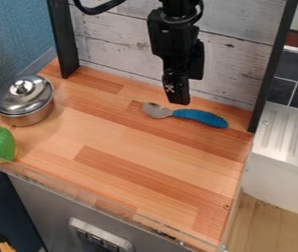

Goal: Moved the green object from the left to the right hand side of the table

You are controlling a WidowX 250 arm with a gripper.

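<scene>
High over the back of the wooden counter (138, 162) hangs my black gripper (179, 101), pointing down, just above the spoon's area. Whether it is open or shut cannot be made out. The green object (1, 143), rounded with a small nub at one end, rests at the counter's front left corner, well away from the gripper and touching nothing but the wood.
A lidded metal pot (23, 101) stands at the left, behind the green object. A spoon with a blue handle (202, 117) lies near the back right. Black posts rise at both back corners, with a whitish plank wall (233, 61) between them.
</scene>
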